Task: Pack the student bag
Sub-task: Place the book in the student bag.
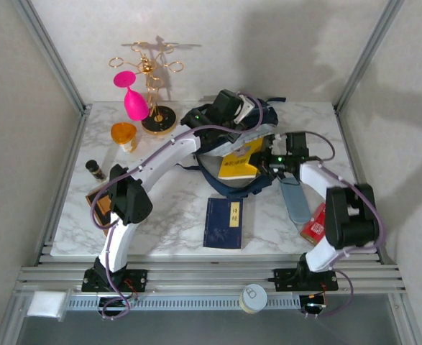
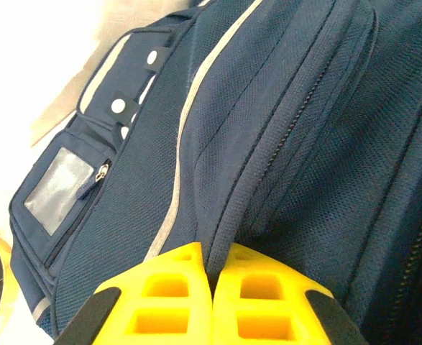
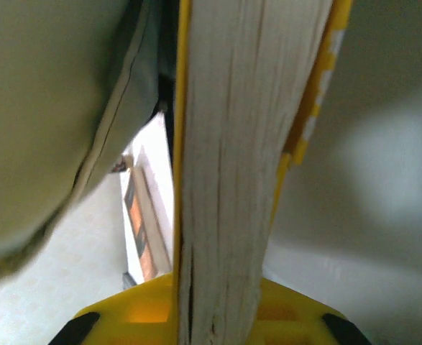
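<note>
Pinching a fold of the large navy blue fabric backpack (image 2: 268, 144) with left fingers (image 2: 167, 295), clamping thick yellow-covered book (image 3: 225, 180) in right fingers (image 3: 290, 316); risks jamming at the mouth on losing that fold.

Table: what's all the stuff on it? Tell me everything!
student bag: one, navy blue, back middle of table
yellow book: one, yellow, at the bag's opening
flat book: one, navy blue, front middle
goblet: one, pink, back left
stand: one, gold, black base, back left
cup: one, orange, left
small bottle: one, dark, left edge
flat case: one, grey-blue, right
packet: one, red, right edge
round container: one, white, front rail
left gripper: one, yellow fingers, pinching the student bag
right gripper: one, yellow fingers, clamping the yellow book
</note>
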`<state>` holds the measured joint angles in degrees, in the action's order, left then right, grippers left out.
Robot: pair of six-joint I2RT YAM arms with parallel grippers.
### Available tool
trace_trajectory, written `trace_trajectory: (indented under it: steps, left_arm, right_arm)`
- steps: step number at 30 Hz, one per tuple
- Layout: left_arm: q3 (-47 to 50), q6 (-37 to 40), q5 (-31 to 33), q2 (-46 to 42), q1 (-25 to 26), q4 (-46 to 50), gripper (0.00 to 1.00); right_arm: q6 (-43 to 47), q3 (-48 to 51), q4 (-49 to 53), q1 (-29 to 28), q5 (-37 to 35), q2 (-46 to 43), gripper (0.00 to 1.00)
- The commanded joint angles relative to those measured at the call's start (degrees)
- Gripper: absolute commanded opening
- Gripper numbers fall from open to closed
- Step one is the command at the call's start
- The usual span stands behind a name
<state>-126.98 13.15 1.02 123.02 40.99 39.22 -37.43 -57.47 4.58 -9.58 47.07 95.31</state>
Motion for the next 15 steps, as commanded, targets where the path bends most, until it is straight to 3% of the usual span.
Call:
trace_trajectory:
  steps: [1, 8, 11, 15]
  left_arm:
    - [-3.93, 2.76, -2.71, -4.93, -0.99, -2.78, 0.0]
    - [-5.13, 4.15, -5.32, -5.06, -4.08, -3.24, 0.0]
    - [-5.15, 3.3, -7.28, -5.05, -5.37, -2.86, 0.0]
    - [-4.77, 3.35, -7.57, -4.47, -5.49, -2.15, 0.0]
  right_arm:
    - [4.06, -6.79, -7.59, -2.13, -1.36, 5.26, 0.09]
    - [6.74, -14.74, -10.32, -4.46, -3.74, 19.56, 0.2]
    - [11.04, -21.22, 0.86, -3.87, -11.16, 23.1, 0.34]
    - [10.76, -17.94, 2.28, -1.8, -16.35, 19.18, 0.64]
